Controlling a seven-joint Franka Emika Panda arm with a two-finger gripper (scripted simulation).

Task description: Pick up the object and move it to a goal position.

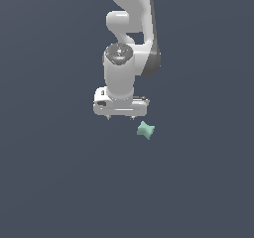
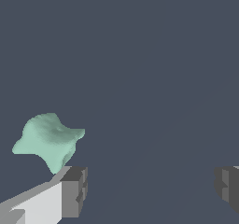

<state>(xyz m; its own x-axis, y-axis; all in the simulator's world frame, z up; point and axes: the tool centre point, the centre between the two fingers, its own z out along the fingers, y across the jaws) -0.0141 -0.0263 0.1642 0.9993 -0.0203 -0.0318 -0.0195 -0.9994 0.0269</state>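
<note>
The object is a tiny mint-green, pinched four-cornered lump lying on the dark grey floor. It sits just beyond the gripper toward the exterior view's right and slightly nearer the camera. My white gripper points down with only its short fingertips showing under the hand. In the wrist view the jaws stand wide apart, with grey fingertips at both sides and nothing between them. The object lies outside the gap, beside one finger and apart from it.
The flat dark grey floor fills both views. The white arm rises behind the gripper toward the top of the exterior view. No other objects show.
</note>
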